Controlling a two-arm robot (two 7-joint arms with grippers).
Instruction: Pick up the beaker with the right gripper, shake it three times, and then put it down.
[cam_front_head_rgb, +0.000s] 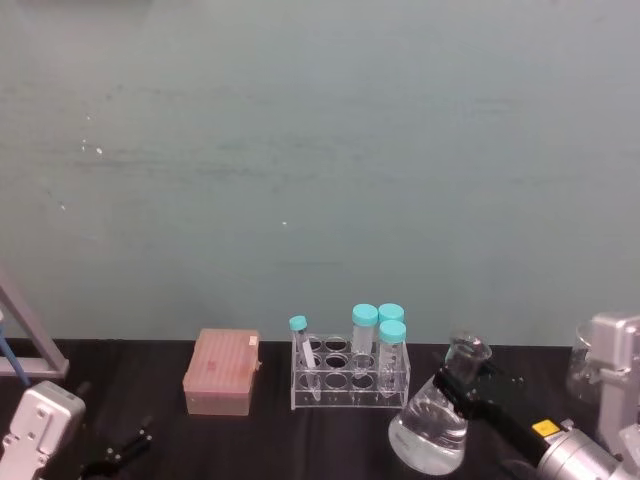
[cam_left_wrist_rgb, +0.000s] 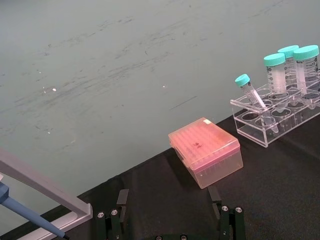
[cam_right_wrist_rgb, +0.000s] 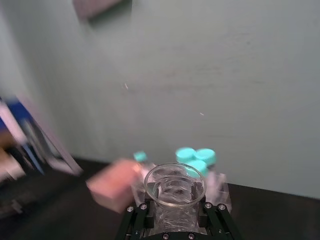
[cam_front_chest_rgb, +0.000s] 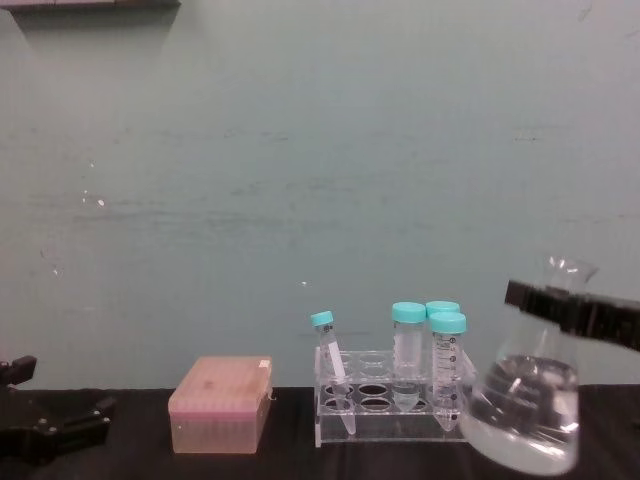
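**Q:** What does the right end effector (cam_front_head_rgb: 465, 380) hold?

**A:** The beaker (cam_front_head_rgb: 428, 428), a clear glass vessel with a wide cone-shaped base, a narrow neck and a flared rim. The blocky black jaws are closed around the neck, just under the rim.

**Q:** Where is the beaker, and what is in it?

**A:** It sits at the robot's right, just beside the rack (cam_front_head_rgb: 350, 390). It is tilted, with the neck leaning to the right. Clear liquid fills the lower part of the base. Whether the base touches the counter (cam_front_head_rgb: 300, 440) cannot be told.

**Q:** Which other containers appear?

**A:** The rack is clear hard plastic with round holes and stands on the black counter. It carries four tubes (cam_front_head_rgb: 364, 335) with teal caps. Three wide ones stand upright at its right end, and one slim one leans at its left end. Their contents cannot be told. Left of the rack and apart from it lies a pink translucent box (cam_front_head_rgb: 222, 372), rectangular, with its lid closed.

**Q:** And the left end effector (cam_left_wrist_rgb: 170, 222)?

**A:** It is low over the counter at the robot's left, with its slim fingers spread wide and nothing between them.
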